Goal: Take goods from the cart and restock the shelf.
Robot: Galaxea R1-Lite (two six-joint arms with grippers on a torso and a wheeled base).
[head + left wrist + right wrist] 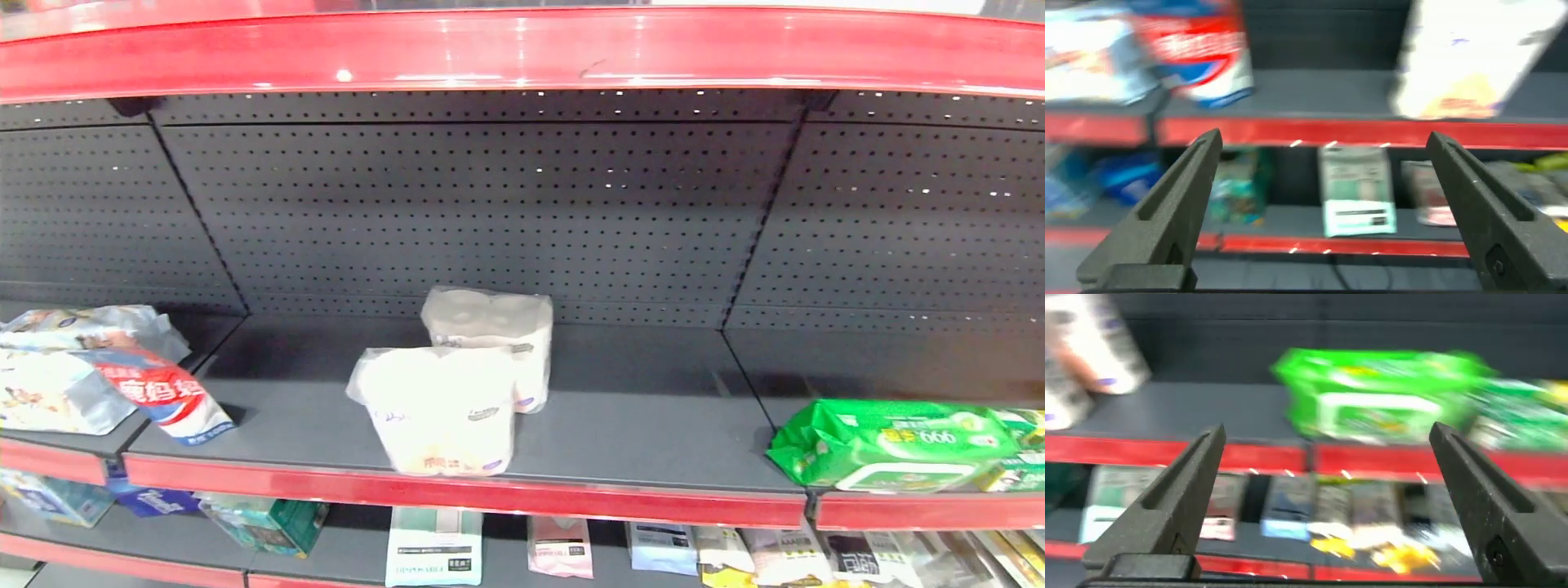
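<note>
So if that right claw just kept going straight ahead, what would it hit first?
Likely the green pack, or the red shelf edge just below it: the open right gripper is aimed about where they meet. Depth is hard to judge here.

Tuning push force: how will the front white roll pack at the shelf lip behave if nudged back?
Likely light and squashy: front pack looks like paper rolls in loose film. The film bunches at its top corners, so a pinch may slip. It stands upright, so a high push could tip it toward the rear pack.
</note>
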